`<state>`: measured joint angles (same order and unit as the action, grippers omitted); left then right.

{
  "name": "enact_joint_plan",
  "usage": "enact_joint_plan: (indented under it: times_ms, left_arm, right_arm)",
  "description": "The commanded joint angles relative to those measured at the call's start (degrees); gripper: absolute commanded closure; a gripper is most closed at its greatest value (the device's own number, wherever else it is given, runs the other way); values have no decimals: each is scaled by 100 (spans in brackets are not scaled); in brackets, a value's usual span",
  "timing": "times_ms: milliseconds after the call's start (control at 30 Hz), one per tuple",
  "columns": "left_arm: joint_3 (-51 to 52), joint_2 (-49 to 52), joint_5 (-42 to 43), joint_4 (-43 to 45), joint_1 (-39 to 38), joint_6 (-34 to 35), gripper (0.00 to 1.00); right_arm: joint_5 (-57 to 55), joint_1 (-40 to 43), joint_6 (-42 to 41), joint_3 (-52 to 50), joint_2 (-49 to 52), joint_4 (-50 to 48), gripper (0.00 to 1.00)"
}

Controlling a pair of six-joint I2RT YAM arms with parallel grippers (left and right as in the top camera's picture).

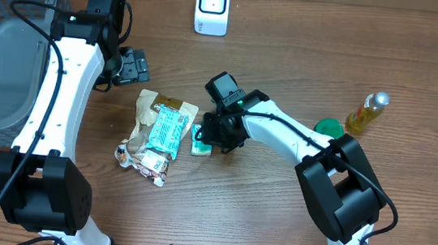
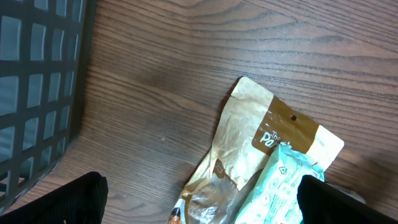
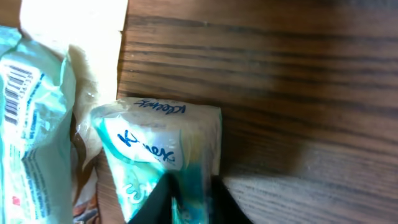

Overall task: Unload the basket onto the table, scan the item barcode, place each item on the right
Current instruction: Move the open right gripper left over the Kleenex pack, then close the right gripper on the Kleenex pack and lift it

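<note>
Both arms have white, smooth shells with black joints. On the left arm (image 1: 63,90) a thin black cable runs behind the jaws; the right arm (image 1: 283,136) carries one too.

Left arm: my left gripper (image 1: 133,66) hangs tilted down, jaws spread wide.
Right arm: elbow bent, my right gripper (image 3: 189,190) pinches 1 tissue pack (image 3: 155,140).

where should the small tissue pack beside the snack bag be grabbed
By the thin edge clear of the snack bag, coming from the bare-table side. The tissue pack lies flat with one side against the bag, so only the free edge leaves the fingers room; the right gripper pinches there now.
</note>
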<state>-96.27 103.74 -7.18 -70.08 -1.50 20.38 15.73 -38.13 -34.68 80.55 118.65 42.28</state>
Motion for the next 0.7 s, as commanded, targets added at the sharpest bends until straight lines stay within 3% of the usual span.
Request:
enact_joint_plan:
  times_ms: [0, 133, 333, 467, 667]
  left_arm:
    - [-92, 4, -72, 2, -39, -68, 0]
    - [-92, 7, -72, 2, -39, -68, 0]
    - [-92, 4, -72, 2, -39, -68, 0]
    - [-92, 4, -72, 2, -39, -68, 1]
    - [-92, 4, -72, 2, -39, -68, 0]
  right_arm:
    - [-4, 96, -50, -175, 9, 179, 96]
    - [393, 251, 0, -175, 9, 210, 96]
    - [1897, 640, 1003, -175, 7, 216, 96]
    - [3521, 903, 2122, -175, 7, 243, 96]
    - [6067, 1123, 4430, -175, 7, 846, 96]
